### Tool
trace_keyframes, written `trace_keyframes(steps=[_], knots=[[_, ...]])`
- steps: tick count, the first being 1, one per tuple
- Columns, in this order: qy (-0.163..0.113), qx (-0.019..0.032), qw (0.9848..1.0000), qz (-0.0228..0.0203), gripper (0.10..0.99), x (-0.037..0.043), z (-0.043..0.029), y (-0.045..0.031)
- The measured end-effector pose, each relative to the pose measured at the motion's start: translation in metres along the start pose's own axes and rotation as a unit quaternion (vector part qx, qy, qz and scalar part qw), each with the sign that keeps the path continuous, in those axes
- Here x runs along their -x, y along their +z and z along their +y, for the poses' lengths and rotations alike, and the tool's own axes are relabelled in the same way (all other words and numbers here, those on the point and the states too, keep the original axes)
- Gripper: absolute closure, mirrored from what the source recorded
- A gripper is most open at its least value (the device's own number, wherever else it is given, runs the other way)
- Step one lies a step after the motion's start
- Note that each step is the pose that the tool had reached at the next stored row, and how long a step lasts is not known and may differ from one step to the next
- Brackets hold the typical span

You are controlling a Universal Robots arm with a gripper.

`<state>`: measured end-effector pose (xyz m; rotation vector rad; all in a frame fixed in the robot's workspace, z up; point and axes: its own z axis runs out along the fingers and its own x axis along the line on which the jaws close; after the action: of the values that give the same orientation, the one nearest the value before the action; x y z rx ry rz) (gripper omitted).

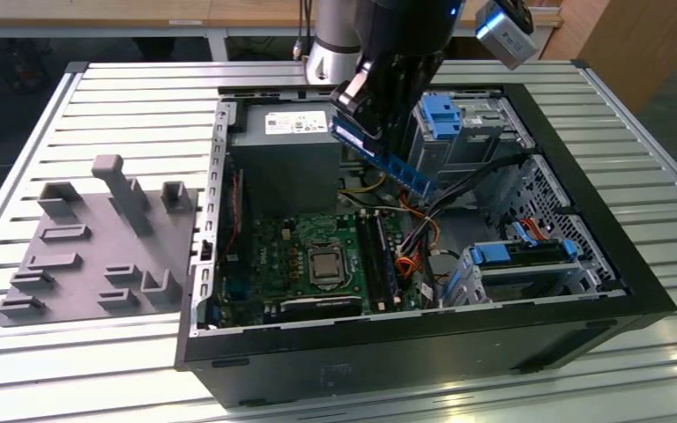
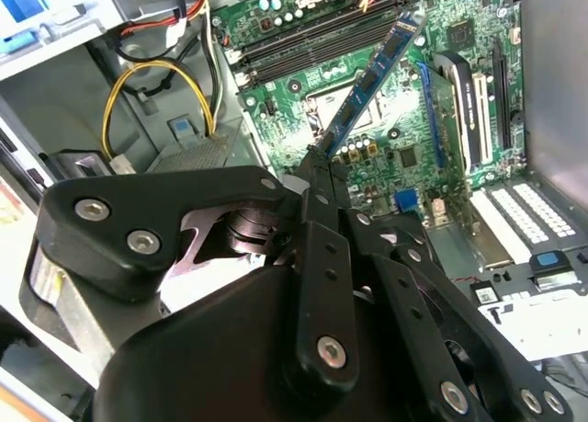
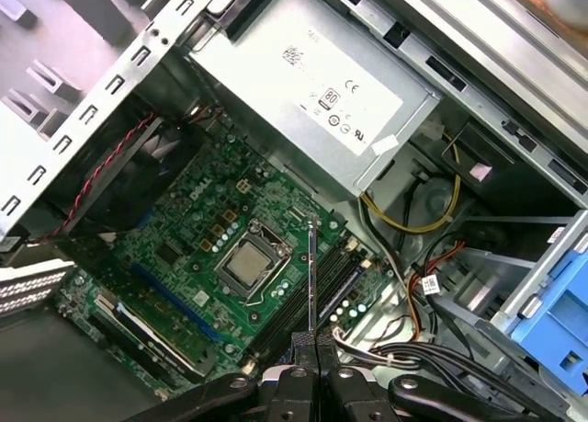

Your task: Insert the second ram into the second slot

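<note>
1. One ram (image 1: 404, 173), thin and blue, is clamped in my end effector (image 1: 368, 123). The fingers are closed flat against the stick, with no gap that I can see.
2. In the exterior view the stick hangs tilted in the air over the open case (image 1: 409, 352). It is between the power supply (image 1: 286, 145) and the blue clips (image 1: 444, 115) of the drive cage, well above the board (image 1: 297, 264).
3. In the second wrist view the fingers (image 2: 317, 211) pinch the ram near its middle. One end of the stick reaches out over the board (image 2: 413, 119) toward the slots (image 2: 312, 38).
4. In the first wrist view I see the ram (image 3: 313, 275) edge-on, as a thin line rising from the end effector (image 3: 315, 341). It crosses over the slots (image 3: 308, 307), just beside the CPU socket (image 3: 248, 266).
5. The ram is not seated in any slot, and I see no part of it touching the board.
6. I cannot tell whether another stick already sits in the slots.
7. The case lies on its side on the slatted tabletop (image 1: 115, 115). A grey fixture (image 1: 92, 238) stands just beside it on the exterior view's left.
8. A yellow cable (image 2: 156, 73) loops through the bay beside the board.
</note>
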<state>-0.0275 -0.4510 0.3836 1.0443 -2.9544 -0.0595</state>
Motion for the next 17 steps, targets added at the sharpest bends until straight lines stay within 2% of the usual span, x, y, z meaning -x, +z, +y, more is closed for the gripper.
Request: trace_keyframes(steps=[10, 17], knots=[[0.03, -0.0002, 0.9996, -0.0011, 0.973, 0.0, 0.0, 0.0001], [0.056, -0.0005, 0.9984, -0.002, 0.973, 0.0, 0.0, 0.0003]])
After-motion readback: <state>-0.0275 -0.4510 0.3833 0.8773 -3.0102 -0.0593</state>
